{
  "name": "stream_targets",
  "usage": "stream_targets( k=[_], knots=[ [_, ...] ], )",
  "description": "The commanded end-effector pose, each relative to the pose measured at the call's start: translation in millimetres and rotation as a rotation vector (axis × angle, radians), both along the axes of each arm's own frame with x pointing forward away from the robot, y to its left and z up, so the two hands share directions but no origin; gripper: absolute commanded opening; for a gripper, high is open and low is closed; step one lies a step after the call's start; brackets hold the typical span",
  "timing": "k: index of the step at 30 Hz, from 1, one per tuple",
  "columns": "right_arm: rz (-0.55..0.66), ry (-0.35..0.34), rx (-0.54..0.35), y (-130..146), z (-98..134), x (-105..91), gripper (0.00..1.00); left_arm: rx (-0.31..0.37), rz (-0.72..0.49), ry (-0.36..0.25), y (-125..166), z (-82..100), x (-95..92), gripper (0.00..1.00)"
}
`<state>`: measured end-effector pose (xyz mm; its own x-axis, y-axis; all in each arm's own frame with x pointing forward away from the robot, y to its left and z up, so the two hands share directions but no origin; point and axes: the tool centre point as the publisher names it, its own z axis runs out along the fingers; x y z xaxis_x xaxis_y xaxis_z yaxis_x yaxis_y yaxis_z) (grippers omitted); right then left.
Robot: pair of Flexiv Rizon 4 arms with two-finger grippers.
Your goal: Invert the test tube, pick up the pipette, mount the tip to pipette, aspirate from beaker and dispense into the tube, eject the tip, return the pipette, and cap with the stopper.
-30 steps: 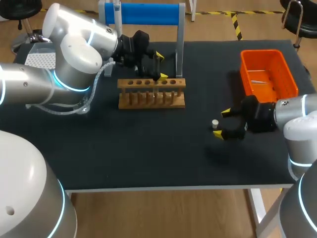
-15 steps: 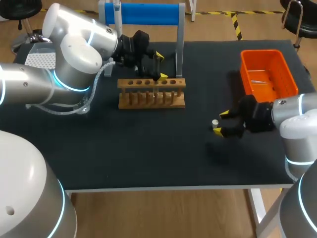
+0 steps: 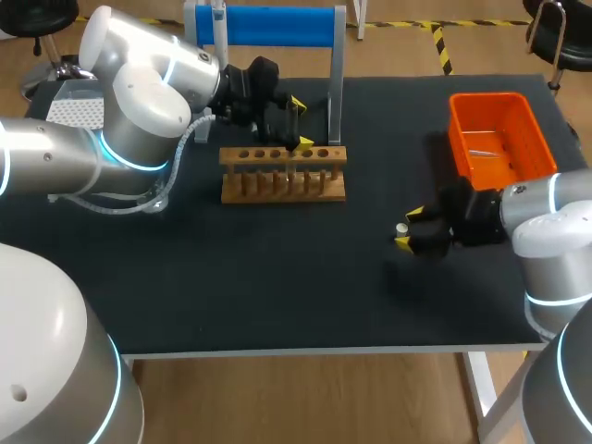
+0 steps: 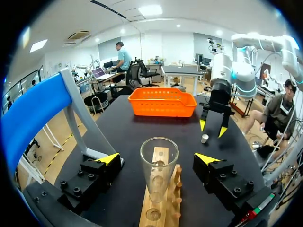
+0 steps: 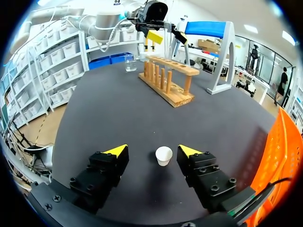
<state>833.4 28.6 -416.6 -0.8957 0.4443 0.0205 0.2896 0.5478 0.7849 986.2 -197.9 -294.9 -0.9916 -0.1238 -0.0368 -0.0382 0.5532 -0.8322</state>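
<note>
From above, the left claw [image 3: 301,122] hangs over the wooden rack [image 3: 283,173] at the far side. The right claw [image 3: 410,228] sits around the white stopper [image 3: 401,228], left of the orange basket [image 3: 499,139]. Left wrist: fingers spread wide, with the glass tube [image 4: 159,175] upright in the rack between them, untouched. Right wrist: fingers open, with the stopper between them, untouched.

The right arm's two-fingered gripper with yellow tips [image 3: 408,228] is sliding low across the black table [image 3: 277,277] toward the small white cylindrical stopper [image 5: 164,155]. Its open fingers are coming up on either side of the stopper, which a second ago was lying just ahead of the tips and is now standing between them, apart from both
</note>
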Motion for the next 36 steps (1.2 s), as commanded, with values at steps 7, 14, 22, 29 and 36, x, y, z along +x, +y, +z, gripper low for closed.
stream_targets(
  k=[7,14,22,29,36],
  knots=[
    [-0.014,-0.002,-0.021,1.9,-5.1,3.1,0.63,0.001,-0.001,0.001,0.3,0.2,0.2,1.0],
    [-0.02,-0.004,-0.029,1.0,-6.9,5.2,0.65,0.001,-0.001,0.001,0.3,0.2,0.2,1.0],
    [-0.02,-0.002,-0.029,2.5,-9.1,6.9,0.6,0.001,-0.001,0.001,0.3,0.2,0.2,1.0],
    [-0.022,0.0,-0.03,3.3,-10.2,8.1,0.54,0.001,-0.001,0.001,0.3,0.2,0.2,1.0],
    [-0.024,-0.002,-0.032,2.8,-12.2,9.8,0.53,0.001,-0.001,0.001,0.3,0.2,0.2,1.0]
  ],
)
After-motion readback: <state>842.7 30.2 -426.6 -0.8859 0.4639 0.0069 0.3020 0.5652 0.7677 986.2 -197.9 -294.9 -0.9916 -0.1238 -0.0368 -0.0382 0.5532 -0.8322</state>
